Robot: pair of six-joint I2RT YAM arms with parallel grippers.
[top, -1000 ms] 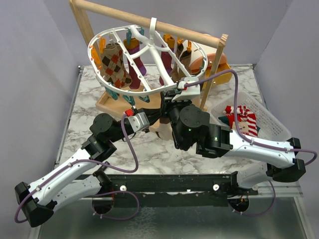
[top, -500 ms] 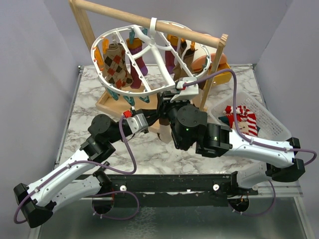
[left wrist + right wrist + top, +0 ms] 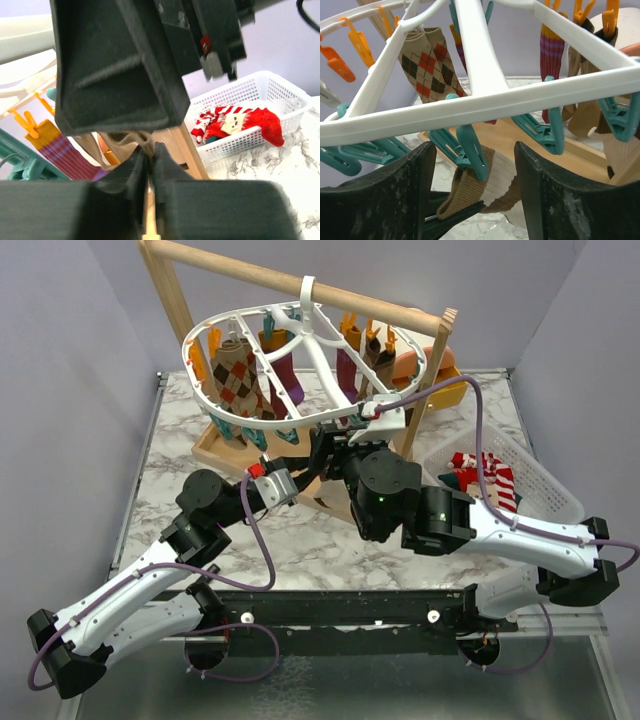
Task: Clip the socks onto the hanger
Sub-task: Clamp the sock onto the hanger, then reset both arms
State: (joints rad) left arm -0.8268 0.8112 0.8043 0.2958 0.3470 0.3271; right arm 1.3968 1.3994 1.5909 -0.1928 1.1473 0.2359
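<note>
The fingers of the right gripper [image 3: 475, 170] stand apart on either side of a teal clip [image 3: 470, 150] that bites the tan sock [image 3: 465, 192] by its cuff. The left gripper [image 3: 148, 152], fingers pressed together, seems to nip that sock's lower edge, though the view is crowded. The white oval hanger [image 3: 485, 102] hangs at the table's 12 o'clock and carries an argyle sock [image 3: 238, 380] and several others. A striped sock [image 3: 490, 475] and more wait in the basket [image 3: 545, 480] at 3 o'clock.
</note>
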